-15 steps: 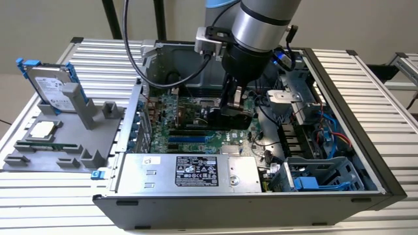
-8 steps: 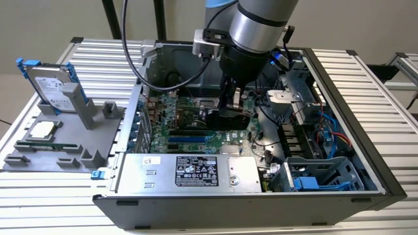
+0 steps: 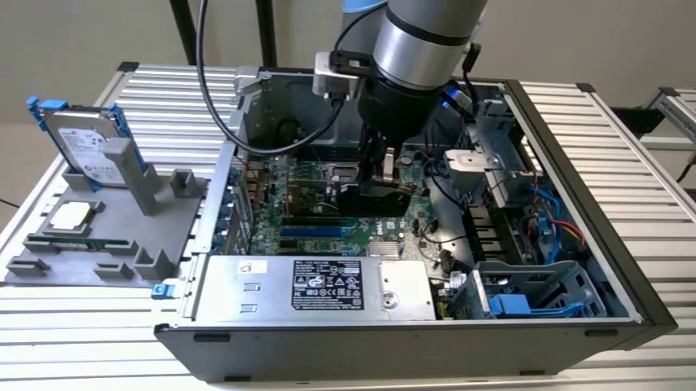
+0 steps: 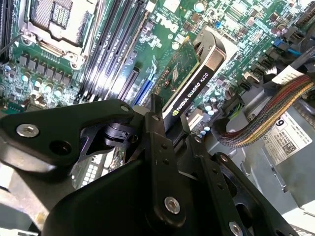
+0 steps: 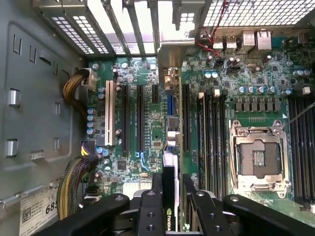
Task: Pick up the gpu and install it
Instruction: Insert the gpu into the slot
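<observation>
The gpu [image 4: 189,81] is held clamped in the pincer [image 4: 167,123] above the motherboard [image 5: 147,132]; installing is in hand, and alignment with a slot is called for.

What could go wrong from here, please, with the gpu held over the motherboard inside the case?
The gripper holds the gpu by one edge, tilted over the motherboard; it might meet an expansion slot skewed and jam. The wire bundle lies close beside the card and could snag. The card's far end might strike nearby capacitors.
</observation>
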You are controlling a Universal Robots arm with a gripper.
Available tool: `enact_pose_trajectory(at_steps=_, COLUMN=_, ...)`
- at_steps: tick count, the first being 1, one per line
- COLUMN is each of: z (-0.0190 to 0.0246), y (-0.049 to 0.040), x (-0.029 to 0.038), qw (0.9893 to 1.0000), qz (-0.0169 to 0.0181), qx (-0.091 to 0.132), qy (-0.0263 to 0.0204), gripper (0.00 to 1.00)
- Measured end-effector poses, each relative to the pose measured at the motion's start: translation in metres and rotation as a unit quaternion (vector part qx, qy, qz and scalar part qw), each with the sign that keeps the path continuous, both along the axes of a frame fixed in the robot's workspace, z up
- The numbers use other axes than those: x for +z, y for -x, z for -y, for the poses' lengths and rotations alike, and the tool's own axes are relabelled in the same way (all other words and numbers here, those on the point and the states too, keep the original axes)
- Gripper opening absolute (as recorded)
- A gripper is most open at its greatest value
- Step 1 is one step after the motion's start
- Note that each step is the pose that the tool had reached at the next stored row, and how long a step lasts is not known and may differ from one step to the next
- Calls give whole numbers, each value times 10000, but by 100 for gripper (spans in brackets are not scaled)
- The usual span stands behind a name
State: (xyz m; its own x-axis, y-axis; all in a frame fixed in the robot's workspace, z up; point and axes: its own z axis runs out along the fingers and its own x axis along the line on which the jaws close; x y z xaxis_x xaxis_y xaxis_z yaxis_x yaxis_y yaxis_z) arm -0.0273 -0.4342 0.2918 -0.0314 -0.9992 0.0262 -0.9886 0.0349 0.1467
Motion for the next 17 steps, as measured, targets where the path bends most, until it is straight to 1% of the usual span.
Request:
enact_pose_trajectory(at_steps=5, z=0, y=28, x=-4, qw=10000, qz=-12, qx=0, qy=0, gripper=0)
enact_pose_trajectory(at_steps=17, z=0, y=65, x=-30, qw=10000, qz=-17, qx=1, qy=0, gripper=0)
